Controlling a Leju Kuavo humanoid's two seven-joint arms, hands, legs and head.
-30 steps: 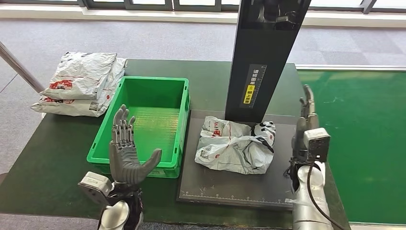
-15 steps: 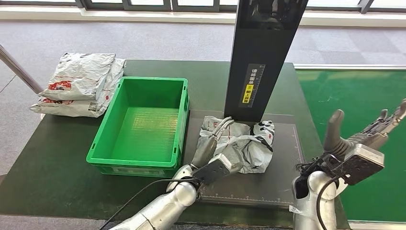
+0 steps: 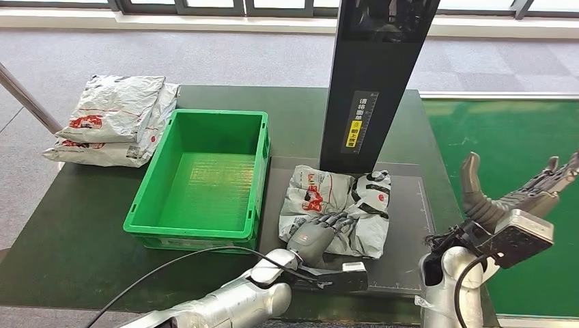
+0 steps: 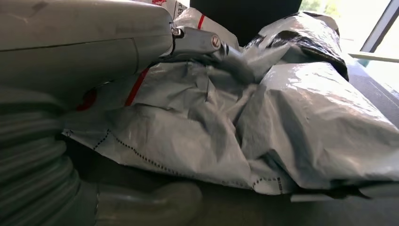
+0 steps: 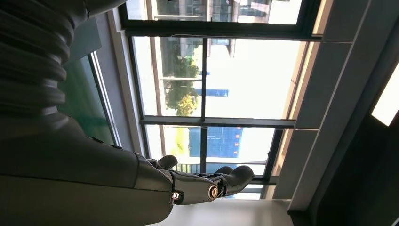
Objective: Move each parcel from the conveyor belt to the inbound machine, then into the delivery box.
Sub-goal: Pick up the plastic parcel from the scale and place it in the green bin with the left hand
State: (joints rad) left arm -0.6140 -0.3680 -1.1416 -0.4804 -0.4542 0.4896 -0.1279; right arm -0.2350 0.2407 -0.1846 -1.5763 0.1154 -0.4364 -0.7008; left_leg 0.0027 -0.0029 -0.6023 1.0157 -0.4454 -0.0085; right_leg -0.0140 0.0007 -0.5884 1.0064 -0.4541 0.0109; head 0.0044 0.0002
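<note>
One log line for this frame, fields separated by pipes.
left hand resting on parcel on scanner plate | right hand open, raised | green box empty

Dark green table on grey carpet, windows beyond

The dark green tabletop [image 3: 82, 225] stands on grey carpet tiles [image 3: 225, 48]. A slanted silver pole [image 3: 27, 102] crosses the carpet just off the tabletop's left edge. Dark window frames [image 3: 205, 8] run past its far edge. Through tall panes [image 5: 244, 70], sunlit trees [image 5: 181, 99] and a blue-fronted building [image 5: 221, 141] show.

The left hand [image 3: 315, 234] covers part of the parcel [image 3: 355, 205], so its grip cannot be told.
</note>
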